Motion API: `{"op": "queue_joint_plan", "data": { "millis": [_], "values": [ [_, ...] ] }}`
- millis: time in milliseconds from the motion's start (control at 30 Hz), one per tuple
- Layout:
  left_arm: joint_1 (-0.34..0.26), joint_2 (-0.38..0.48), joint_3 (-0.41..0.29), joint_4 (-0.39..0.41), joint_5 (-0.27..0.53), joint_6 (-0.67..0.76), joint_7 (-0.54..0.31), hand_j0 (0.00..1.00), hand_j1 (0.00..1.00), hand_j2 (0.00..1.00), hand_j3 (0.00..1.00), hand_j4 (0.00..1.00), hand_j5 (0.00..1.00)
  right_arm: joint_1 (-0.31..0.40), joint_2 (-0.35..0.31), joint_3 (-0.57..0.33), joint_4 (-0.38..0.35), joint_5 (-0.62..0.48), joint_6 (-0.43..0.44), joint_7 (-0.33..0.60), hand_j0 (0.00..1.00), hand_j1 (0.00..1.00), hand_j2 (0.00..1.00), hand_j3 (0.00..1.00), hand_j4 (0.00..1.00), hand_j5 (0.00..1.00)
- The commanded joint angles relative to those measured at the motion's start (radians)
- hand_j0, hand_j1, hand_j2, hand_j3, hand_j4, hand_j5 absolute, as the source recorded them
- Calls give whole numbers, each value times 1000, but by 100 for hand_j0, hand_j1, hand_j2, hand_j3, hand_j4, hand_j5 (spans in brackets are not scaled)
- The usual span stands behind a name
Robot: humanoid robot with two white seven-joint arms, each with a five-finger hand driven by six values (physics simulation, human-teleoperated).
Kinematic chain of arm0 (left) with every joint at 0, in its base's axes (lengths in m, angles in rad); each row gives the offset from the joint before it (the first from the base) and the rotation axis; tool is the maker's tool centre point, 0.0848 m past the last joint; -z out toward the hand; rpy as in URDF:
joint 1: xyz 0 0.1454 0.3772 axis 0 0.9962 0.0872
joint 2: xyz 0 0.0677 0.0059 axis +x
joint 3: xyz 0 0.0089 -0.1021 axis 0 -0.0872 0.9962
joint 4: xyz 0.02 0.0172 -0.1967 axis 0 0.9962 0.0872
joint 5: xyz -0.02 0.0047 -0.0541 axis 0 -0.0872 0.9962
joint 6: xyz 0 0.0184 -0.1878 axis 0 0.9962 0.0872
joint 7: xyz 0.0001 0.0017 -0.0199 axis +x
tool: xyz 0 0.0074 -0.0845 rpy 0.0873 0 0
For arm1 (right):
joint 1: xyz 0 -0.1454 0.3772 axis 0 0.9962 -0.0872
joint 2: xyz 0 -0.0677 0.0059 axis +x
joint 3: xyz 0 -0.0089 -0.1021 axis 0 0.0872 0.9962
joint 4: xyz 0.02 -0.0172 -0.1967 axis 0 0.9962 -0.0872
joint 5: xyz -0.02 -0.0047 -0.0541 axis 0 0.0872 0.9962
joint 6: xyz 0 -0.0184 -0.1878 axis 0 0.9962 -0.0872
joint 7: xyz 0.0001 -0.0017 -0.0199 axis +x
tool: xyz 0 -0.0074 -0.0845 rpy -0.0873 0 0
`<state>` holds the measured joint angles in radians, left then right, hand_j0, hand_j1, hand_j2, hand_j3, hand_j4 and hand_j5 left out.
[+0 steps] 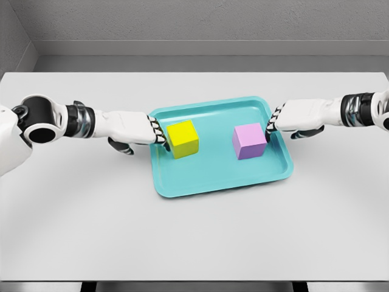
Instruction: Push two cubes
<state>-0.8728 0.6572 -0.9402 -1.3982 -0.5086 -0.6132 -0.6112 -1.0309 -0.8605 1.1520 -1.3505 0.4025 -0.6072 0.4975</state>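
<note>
Nearest you lies the bare front stretch of the smooth, matte light-grey counter [194, 237], flat and unmarked. Take the shallow turquoise plastic tray [182, 185] as your landmark: a rounded-corner rectangle with a raised lip, sitting slightly skewed near the counter's middle.

Inside the tray, on its left half, you see the glossy yellow cube [183, 138], sharp-edged and turned a little out of line with the tray's sides. On the right half sits the pale purple cube [249, 141], the same shape and plain finish, well apart from the yellow one with bare tray floor between them.

At the tray's left rim, your left robot hand [130, 130] reaches in flat, a white hard shell with dark banded fingertips [157, 131] extended together and pressing against the yellow cube's left face; it grips nothing, thumb hanging below. At the tray's right rim, the right robot hand [301, 118] mirrors it, fingers straight and empty, tips meeting the purple cube's right face.

Beyond the tray the counter runs back to a textured grey wall [206, 21].
</note>
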Motion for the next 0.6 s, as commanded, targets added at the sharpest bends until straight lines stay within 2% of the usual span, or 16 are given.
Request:
{"op": "queue_joint_plan", "data": {
  "millis": [0, 167, 567],
  "values": [
    [0, -1, 4, 10, 4, 2, 0, 84, 84, 84, 84, 84, 84, 0, 0, 5, -4, 4, -4, 0, 70, 70, 70, 70, 70, 70],
    [0, -13, 4, 51, 2, 2, 0, 84, 84, 84, 84, 84, 84, 0, 12, 6, -4, 4, -4, 1, 70, 70, 70, 70, 70, 70],
    [-2, -47, 7, 74, -10, 2, 0, 84, 84, 84, 84, 84, 84, -14, -5, 9, -6, 6, -4, 1, 70, 70, 70, 70, 70, 70]
  ]
}}
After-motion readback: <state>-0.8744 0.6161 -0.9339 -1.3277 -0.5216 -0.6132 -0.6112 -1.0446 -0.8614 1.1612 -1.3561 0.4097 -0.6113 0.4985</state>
